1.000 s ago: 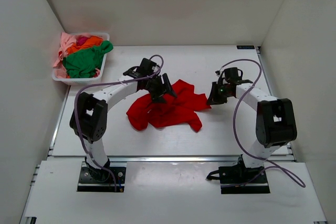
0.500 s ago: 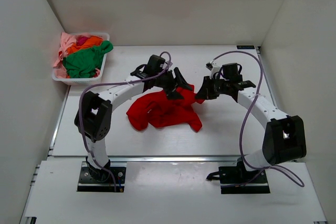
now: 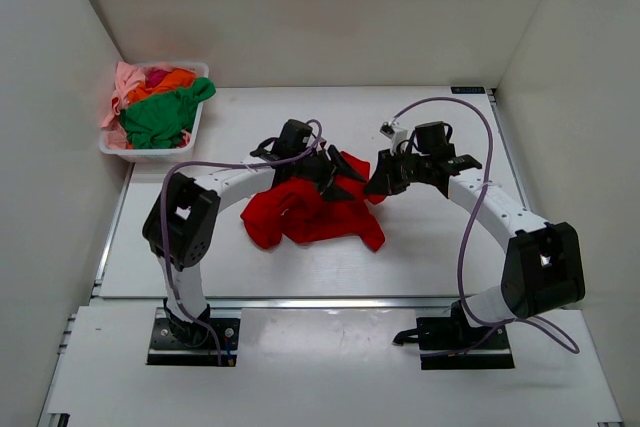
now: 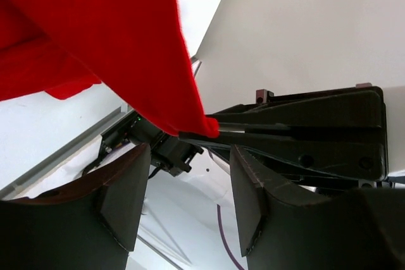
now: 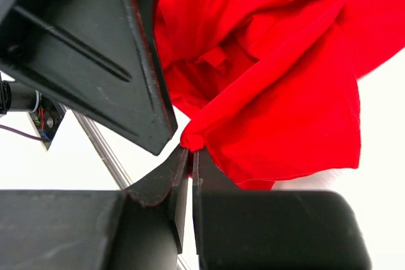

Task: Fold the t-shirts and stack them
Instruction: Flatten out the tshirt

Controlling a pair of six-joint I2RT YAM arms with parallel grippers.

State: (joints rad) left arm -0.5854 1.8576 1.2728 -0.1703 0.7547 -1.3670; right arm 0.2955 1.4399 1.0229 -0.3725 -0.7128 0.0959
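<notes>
A bright red t-shirt (image 3: 318, 215) lies crumpled in the middle of the table. My right gripper (image 3: 376, 181) is shut on its right corner (image 5: 192, 138) and holds that corner raised; the cloth (image 5: 285, 93) hangs away from the pinch. My left gripper (image 3: 340, 169) hovers close by, to the left of that corner, tilted toward it. Its jaws stand open with nothing between them (image 4: 190, 200). In the left wrist view the red cloth (image 4: 95, 30) hangs above, its tip pinched by the right gripper's fingers (image 4: 285, 140). One finger (image 5: 95, 49) of the left gripper fills the right wrist view's upper left.
A white plastic basket (image 3: 150, 154) stands at the back left corner, holding a green t-shirt (image 3: 160, 119), an orange one (image 3: 170, 80) and a pink one (image 3: 124, 85). White walls close the table on three sides. Purple cables (image 3: 470, 237) loop off both arms.
My right gripper has carried the shirt's right corner leftward and up. The left gripper has swung right to meet it, and its jaws have narrowed a little.
</notes>
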